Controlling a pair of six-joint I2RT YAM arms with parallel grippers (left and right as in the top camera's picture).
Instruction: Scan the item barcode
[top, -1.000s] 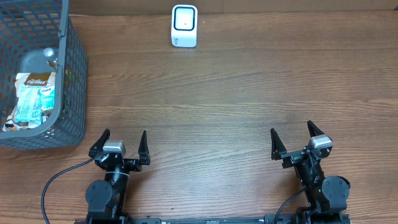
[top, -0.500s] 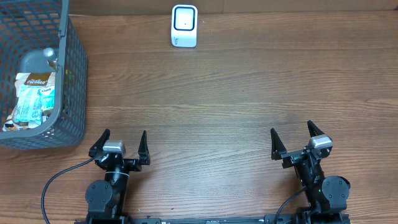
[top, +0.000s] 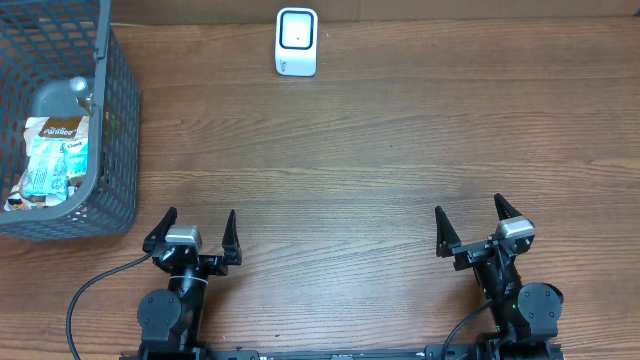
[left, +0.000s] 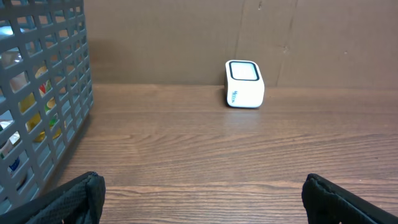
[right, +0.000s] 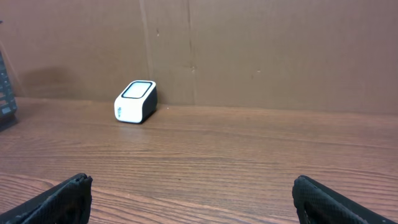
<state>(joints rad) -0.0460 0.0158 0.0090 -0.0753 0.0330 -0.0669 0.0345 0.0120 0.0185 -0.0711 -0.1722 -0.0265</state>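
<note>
Table: a brown wood-grain table top (top: 380, 150) fills the overhead view, with a brown cardboard wall behind its far edge in both wrist views.
Basket: a dark grey plastic-mesh basket (top: 120, 130) stands at the far left corner of the table, close to the left gripper and well apart from the right arm.
Left arm: the black left gripper (top: 201, 214) sits at the near edge, left of centre, pointing toward the far side. Its two fingers are spread wide with nothing between them, and its dark fingertips (left: 78, 196) show in the bottom corners of the left wrist view.
Right arm: the black right gripper (top: 468, 206) sits at the near edge, right of centre, well apart from the left one. Its jaws are likewise spread wide and hold nothing.
Scanner: a small white box-shaped barcode scanner with a dark-framed window on top (top: 297, 42) stands at the far edge of the table, near its middle, right of the basket and well apart from both grippers.
Items: the packaged goods to scan lie inside the basket. A brown-and-white printed packet (top: 57, 128) lies between a grey pouch-like pack (top: 58, 98) and a teal-and-white packet (top: 48, 172). No barcode can be made out on them.
</note>
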